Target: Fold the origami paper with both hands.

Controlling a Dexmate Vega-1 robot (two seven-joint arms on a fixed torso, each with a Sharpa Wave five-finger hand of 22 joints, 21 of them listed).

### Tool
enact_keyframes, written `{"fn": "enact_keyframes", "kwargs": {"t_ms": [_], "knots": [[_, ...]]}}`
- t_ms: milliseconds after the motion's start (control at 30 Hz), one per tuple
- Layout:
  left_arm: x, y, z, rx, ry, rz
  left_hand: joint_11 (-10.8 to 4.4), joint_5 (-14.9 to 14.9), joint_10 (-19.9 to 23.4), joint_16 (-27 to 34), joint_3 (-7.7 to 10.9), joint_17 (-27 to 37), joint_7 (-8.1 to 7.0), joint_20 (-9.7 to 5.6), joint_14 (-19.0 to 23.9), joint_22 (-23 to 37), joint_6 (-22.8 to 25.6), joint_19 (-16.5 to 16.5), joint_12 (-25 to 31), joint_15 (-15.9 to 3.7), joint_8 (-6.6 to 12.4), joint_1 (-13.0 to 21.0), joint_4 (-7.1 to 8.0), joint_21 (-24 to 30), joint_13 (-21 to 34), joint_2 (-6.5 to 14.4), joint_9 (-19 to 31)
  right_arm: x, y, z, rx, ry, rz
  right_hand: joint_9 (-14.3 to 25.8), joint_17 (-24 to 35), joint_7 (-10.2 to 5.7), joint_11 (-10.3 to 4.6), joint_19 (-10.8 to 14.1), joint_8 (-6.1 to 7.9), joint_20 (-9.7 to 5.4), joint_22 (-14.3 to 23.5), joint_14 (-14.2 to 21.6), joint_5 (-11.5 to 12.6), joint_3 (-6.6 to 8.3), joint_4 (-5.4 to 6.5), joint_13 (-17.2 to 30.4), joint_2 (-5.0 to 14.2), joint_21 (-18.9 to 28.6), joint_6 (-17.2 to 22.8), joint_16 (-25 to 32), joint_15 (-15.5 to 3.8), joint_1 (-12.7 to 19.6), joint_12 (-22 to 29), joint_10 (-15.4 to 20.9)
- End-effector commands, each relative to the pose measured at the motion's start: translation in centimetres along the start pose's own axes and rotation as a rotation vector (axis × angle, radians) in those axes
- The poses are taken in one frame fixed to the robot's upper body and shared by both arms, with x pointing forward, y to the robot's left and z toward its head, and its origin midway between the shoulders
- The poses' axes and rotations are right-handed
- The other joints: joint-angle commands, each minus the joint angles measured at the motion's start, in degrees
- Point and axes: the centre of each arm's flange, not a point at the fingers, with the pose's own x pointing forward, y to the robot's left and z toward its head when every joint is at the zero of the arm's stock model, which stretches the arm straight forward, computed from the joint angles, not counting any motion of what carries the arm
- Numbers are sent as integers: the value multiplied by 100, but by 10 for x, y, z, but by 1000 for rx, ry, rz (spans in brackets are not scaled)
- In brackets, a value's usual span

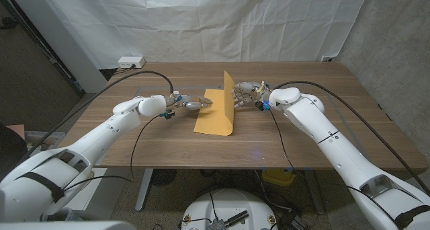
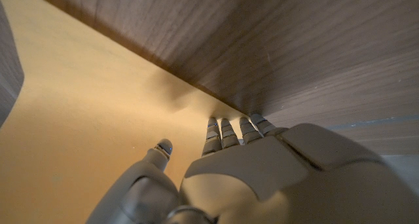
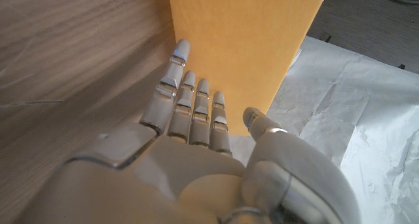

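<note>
Between both hands on the table (image 1: 322,132) sits the paper (image 1: 215,116), right flap up. Left hand (image 1: 191,105) presses fingertips (image 2: 229,127) on it; right hand (image 1: 245,94), fingers (image 3: 196,103) straight, backs the flap. No readable writing.

Both arms reach in from the near corners toward the middle of the desk (image 1: 302,132), wrists facing each other. The left hand (image 1: 191,105) stretches its fingers (image 2: 230,133) out straight and close together, low over the desk. The right hand (image 1: 245,94) holds its fingers (image 3: 196,109) extended side by side, thumb apart.
</note>
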Motion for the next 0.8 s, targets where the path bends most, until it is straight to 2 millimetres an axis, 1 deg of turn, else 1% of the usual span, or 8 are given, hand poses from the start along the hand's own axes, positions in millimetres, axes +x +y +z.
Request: {"fn": "enact_keyframes", "kwargs": {"t_ms": [33,100,233,267,533,667,733,800], "knots": [[0,0,1,-5,-13,5,-20,37,-5,25,-34,14,-15,10,-6,-1,30,33,5,-40,-18,14,3,-16,15,674,18,8,3,-10,144,-40,132,13,-10,312,2,47,4,-92,9,60,35,24,39,17,-5,2,77,20,14,-62,34,105],[-1,0,1,-5,-14,3,-30,38,3,27,-34,14,-18,10,2,-1,33,34,8,-55,-17,14,3,-16,15,675,18,8,4,-12,192,-50,155,13,-10,315,5,44,3,-113,7,64,39,35,34,17,8,-7,85,19,12,-55,32,109],[-3,-1,2,-4,-17,1,-94,41,45,39,-33,13,-82,11,39,-2,82,50,23,-96,-1,15,3,-15,15,678,17,8,6,-13,200,-72,151,13,-10,320,6,100,0,-142,4,78,44,51,28,16,18,-1,96,17,20,-49,25,115],[-3,-1,2,-5,-17,1,-94,42,44,39,-33,13,-83,11,41,-2,81,52,22,-100,-1,15,3,-15,15,678,17,8,7,-14,233,-85,160,13,-10,321,6,105,0,-145,3,77,45,54,26,16,20,-1,97,16,20,-47,25,116],[-6,-2,3,-3,-17,1,-68,45,13,32,-32,13,-78,6,31,-1,33,55,9,-97,-22,16,4,-18,15,681,17,11,14,-14,236,-165,177,15,-4,327,10,135,-7,-236,-4,38,55,87,10,16,30,-31,120,-12,16,-28,1,106],[-8,-3,3,-4,-15,0,-63,46,3,30,-32,13,-67,6,29,-1,30,52,4,-92,-23,16,4,-21,15,681,17,15,21,-17,232,-217,176,17,7,327,11,5,-15,-365,-7,-92,56,96,1,20,20,-131,144,-74,-48,-25,-21,102],[-8,-3,3,-5,-16,2,-60,46,-1,28,-32,13,-67,7,26,-1,19,49,3,-86,-27,16,4,-23,16,682,17,16,22,-18,226,-201,182,20,19,324,10,-107,-22,-416,-7,-196,54,103,-4,24,27,-202,153,-116,-99,-20,-48,67],[-8,-3,3,-4,-16,3,-68,47,-7,26,-32,13,-56,6,20,-1,10,47,1,-85,-30,16,4,-25,16,682,18,17,22,-18,179,-203,179,21,28,318,10,-156,-34,-428,-6,-277,52,110,-10,28,33,-232,131,-144,-130,-13,-72,27]]}}
